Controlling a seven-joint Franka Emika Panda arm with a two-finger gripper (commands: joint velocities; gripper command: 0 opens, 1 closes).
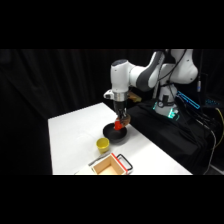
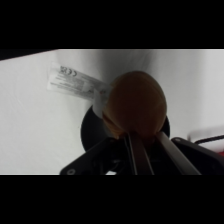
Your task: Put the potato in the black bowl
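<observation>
Brown oval potato (image 2: 136, 104) above black bowl (image 1: 113, 135).

You see a dim room in the side view: black curtains swallow the background, and only the white table (image 1: 75, 135) and arm catch light from above. In the wrist view the potato (image 2: 136, 104) sits close and soft-edged, dull brown, with a grey shadow spreading on the tabletop behind it.
</observation>
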